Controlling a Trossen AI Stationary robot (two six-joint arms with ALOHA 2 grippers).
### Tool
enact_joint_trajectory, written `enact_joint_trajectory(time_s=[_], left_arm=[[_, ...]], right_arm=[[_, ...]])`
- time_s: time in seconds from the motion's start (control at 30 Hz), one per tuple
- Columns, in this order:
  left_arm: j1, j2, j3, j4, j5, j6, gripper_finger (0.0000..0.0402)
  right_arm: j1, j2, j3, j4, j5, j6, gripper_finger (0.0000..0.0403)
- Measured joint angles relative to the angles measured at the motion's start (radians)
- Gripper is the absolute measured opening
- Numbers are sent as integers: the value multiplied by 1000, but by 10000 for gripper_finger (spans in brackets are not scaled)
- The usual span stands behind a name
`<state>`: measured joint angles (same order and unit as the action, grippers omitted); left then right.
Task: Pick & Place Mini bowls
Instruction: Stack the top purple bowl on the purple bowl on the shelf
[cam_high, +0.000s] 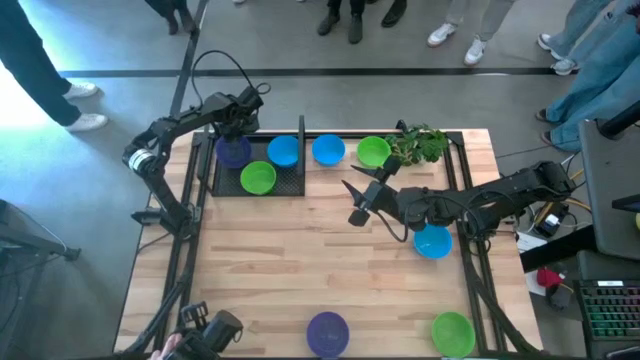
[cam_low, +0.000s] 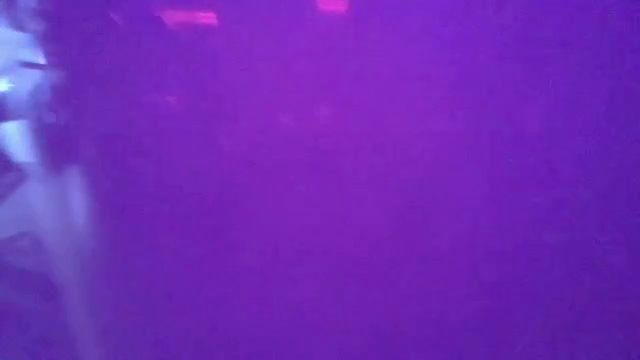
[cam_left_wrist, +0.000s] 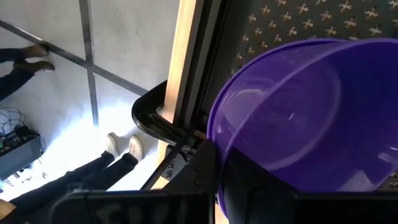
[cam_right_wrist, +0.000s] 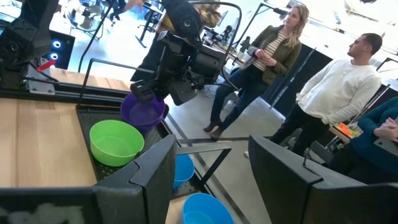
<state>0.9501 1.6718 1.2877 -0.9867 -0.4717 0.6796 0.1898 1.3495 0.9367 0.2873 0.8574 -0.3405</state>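
Note:
A black tray (cam_high: 292, 186) at the far left holds a purple mini bowl (cam_high: 233, 152), a blue one (cam_high: 283, 150) and a green one (cam_high: 258, 178). My left gripper (cam_left_wrist: 219, 167) is shut on the purple bowl (cam_right_wrist: 143, 113) over the tray's far left corner. On the table lie more bowls: blue (cam_high: 327, 150), green (cam_high: 373, 152), blue (cam_high: 432, 242), purple (cam_high: 327, 331) and green (cam_high: 452, 332). My right gripper (cam_high: 357, 200) hovers open and level above the table's middle, holding nothing. My left gripper holds the purple bowl by its rim (cam_left_wrist: 214, 146), one finger (cam_left_wrist: 199, 171) outside the wall and the other inside, showing dark through it. The fingers slant down from the table's left. The bowl sits low in the tray, tilted; whether its base touches the tray floor I cannot tell.
A leafy plant sprig (cam_high: 420, 143) lies at the far right. A purple blur fills the low view. People stand beyond the table's far edge (cam_right_wrist: 336, 93). Bare wood lies across the table's middle (cam_high: 290, 260).

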Motion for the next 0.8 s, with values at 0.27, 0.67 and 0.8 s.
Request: enact_joint_trajectory(time_s=[0.27,0.67,0.8], left_arm=[[0,0,0,11,-1,-1,12],[0,0,0,12,-1,-7,60],[0,0,0,20,-23,-5,80]], right_arm=[[0,0,0,0,0,0,199],[0,0,0,0,0,0,199],[0,0,0,0,0,0,199]])
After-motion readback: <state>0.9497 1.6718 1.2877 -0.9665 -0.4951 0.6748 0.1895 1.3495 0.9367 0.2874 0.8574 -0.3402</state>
